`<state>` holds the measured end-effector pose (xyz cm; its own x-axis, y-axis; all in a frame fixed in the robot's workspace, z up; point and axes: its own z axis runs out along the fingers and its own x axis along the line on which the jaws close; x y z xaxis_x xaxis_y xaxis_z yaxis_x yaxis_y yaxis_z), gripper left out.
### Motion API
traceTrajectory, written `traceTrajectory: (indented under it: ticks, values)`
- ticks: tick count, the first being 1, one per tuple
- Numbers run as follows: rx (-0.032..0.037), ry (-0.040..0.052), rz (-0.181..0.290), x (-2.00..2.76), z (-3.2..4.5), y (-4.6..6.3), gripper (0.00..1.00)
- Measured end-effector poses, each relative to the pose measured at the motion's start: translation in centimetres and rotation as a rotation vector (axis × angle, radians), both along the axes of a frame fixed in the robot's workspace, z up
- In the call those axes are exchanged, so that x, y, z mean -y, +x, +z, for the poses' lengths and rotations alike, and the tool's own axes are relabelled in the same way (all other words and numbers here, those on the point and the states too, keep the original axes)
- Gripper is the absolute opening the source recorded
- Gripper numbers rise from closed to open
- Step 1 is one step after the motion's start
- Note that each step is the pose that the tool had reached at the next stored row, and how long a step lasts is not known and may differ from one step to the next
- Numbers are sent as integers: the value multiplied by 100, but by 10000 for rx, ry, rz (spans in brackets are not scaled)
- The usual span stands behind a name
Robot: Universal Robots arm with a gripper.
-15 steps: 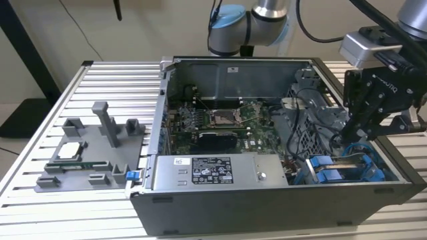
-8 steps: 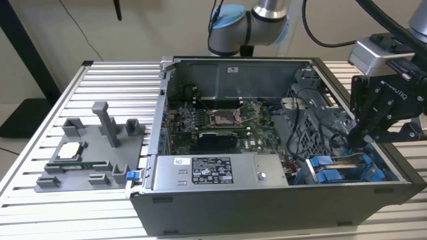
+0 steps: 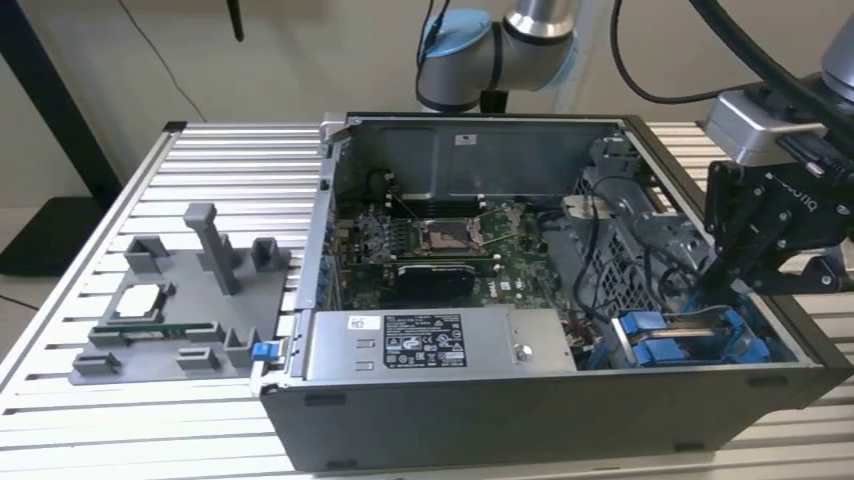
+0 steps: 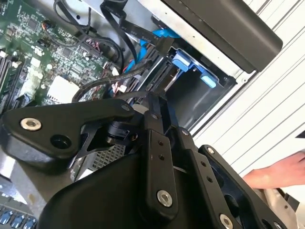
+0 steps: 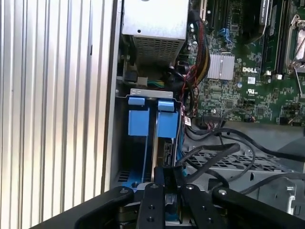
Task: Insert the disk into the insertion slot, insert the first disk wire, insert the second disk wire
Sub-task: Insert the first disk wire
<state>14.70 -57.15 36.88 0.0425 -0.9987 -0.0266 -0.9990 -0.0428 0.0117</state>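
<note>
Bright, even light; soft shadows

Plain beige wall (image 3: 307, 60) behind; ribbed aluminium table (image 3: 134, 420) (pale, evenly lit); dark slanting post (image 3: 63, 100) at the exterior view's left.

Robotics lab is indicated: open computer case (image 3: 534, 425) is set on slotted aluminium table (image 3: 120, 435); grey parts fixture (image 3: 180, 335) beside case, robot arm (image 3: 497, 50) behind case.

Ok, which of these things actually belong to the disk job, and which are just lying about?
Job: gripper, insertion slot, black cables beside it, likely the disk wires.
Lying about: power-supply box, motherboard, grey tray with processor chip and memory stick.
</note>
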Motion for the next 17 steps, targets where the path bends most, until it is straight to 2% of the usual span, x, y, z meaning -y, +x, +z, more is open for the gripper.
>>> traceTrajectory:
  ticks: [8, 14, 17]
  values:
    - [-8, -2, -755, 1, -77, 2, 0]
    - [-73, -4, -851, 7, -102, 55, 0]
    - [-162, -6, -851, 15, -104, 93, 0]
